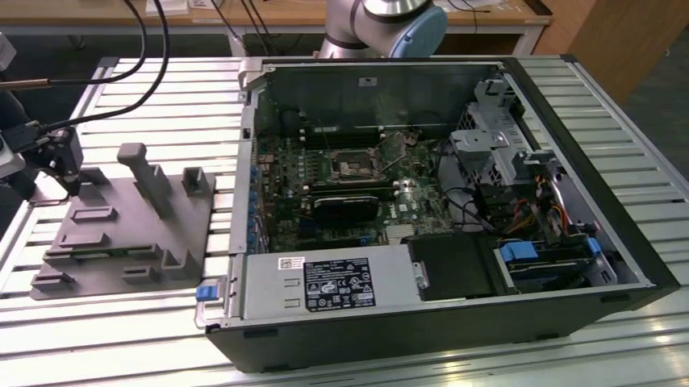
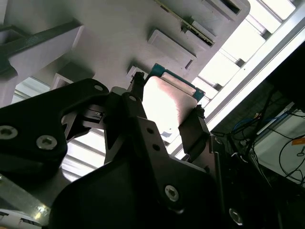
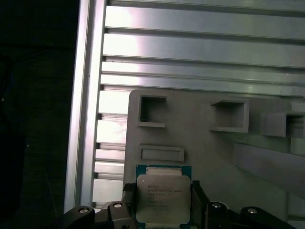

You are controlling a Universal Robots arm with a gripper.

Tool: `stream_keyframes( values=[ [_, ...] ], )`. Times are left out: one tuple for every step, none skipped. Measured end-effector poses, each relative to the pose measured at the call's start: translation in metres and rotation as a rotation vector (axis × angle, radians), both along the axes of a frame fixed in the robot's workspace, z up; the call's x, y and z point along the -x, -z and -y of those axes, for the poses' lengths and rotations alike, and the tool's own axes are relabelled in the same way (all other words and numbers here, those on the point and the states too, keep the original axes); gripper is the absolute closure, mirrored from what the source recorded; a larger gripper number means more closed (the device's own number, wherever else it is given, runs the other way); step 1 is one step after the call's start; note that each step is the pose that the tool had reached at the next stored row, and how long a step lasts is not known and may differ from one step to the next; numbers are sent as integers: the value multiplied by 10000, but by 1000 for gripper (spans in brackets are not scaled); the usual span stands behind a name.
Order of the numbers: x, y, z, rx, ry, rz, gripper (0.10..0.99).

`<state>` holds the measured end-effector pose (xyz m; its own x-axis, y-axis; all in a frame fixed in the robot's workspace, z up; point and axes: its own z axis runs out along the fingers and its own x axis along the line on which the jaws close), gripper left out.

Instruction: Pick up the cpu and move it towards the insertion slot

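The cpu (image 3: 162, 194), a flat square chip with a silver top and a green rim, sits between my gripper's (image 3: 162, 202) two black fingers (image 3: 198, 199), which are shut on its opposite edges. In the second wrist view the cpu (image 2: 167, 101) glares bright between the same fingers (image 2: 194, 128) of the gripper (image 2: 167, 109). It hangs well above the grey fixture plate (image 3: 200, 143). In the exterior view the gripper (image 1: 63, 161) is at the far left over the plate (image 1: 124, 234). The insertion slot (image 1: 353, 164) lies on the motherboard inside the open computer case, well to the exterior view's right.
The open black computer case (image 1: 453, 314) holds a white-labelled metal box (image 1: 323, 284), a long black card (image 1: 347, 206), a drive cage (image 1: 490, 145) and loose cables (image 1: 538, 210). Upright blocks (image 1: 145, 177) rise from the fixture plate. The slatted aluminium table (image 1: 161, 97) surrounds everything.
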<state>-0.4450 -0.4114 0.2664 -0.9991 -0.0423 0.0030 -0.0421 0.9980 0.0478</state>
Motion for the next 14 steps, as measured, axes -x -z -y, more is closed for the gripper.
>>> stream_keyframes(
  values=[
    [0, -6, 0, -1, 0, 1, 541],
    [0, -11, 0, -1, 0, 1, 541],
    [0, -16, 0, -1, 0, 2, 541],
    [0, -22, 0, -1, 0, 1, 541],
    [0, -29, 0, -1, 0, 1, 541],
    [0, -35, 0, -1, 0, 1, 541],
    [0, -42, 0, -1, 0, 1, 541],
    [0, -49, 0, 0, 0, 1, 541],
    [0, -57, 0, -1, 0, 1, 541],
    [0, -66, 0, 0, 0, 1, 541],
    [0, -74, 0, -1, 0, 1, 541],
    [0, -84, 0, -1, 0, 1, 541],
    [0, -92, 0, -1, 0, 1, 541],
    [0, -101, 0, -1, 0, 1, 541]
  ],
)
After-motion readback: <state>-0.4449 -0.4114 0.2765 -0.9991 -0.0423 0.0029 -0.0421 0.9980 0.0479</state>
